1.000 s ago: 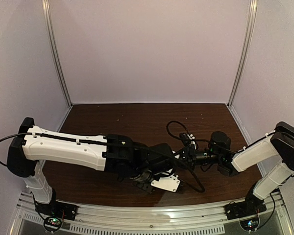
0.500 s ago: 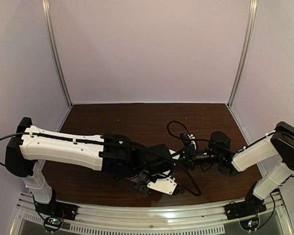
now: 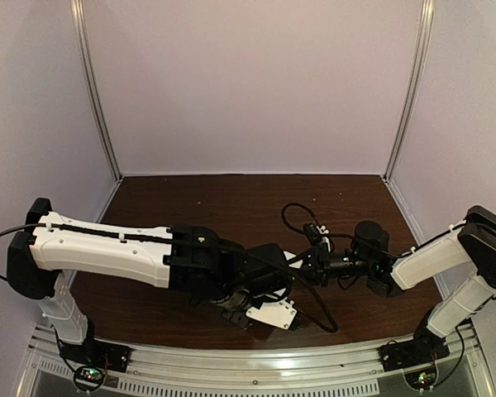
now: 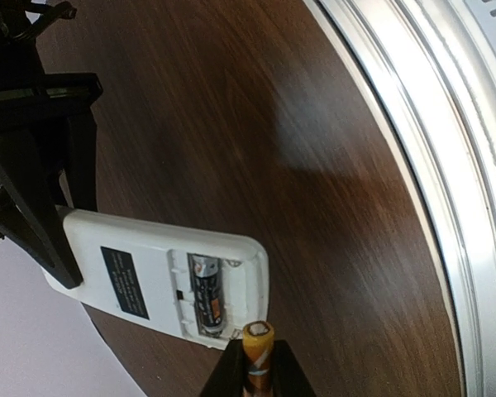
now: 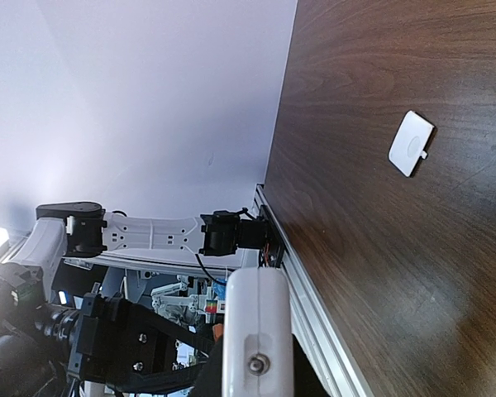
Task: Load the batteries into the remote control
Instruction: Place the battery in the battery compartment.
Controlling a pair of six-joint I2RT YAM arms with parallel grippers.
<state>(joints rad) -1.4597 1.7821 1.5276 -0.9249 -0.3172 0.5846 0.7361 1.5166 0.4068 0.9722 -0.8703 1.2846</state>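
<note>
Left gripper [image 4: 258, 370] clamped on the orange battery [image 4: 258, 341], which stands out past the fingertips, its end just beside the edge of the remote control [image 4: 140, 273] at the open recess; contact cannot be told. Remote is back side up with a black label, and 1 dark battery [image 4: 207, 296] with an orange band lies in the recess, in the slot nearer the label. Right gripper [image 4: 74, 244] closed on the remote's opposite end, black fingers on both faces. Remote is over the dark wood table [image 4: 231, 124], near its front metal rail [image 4: 446, 124]. Small white cover [image 5: 412, 142] lies flat on the table, well apart from the remote
</note>
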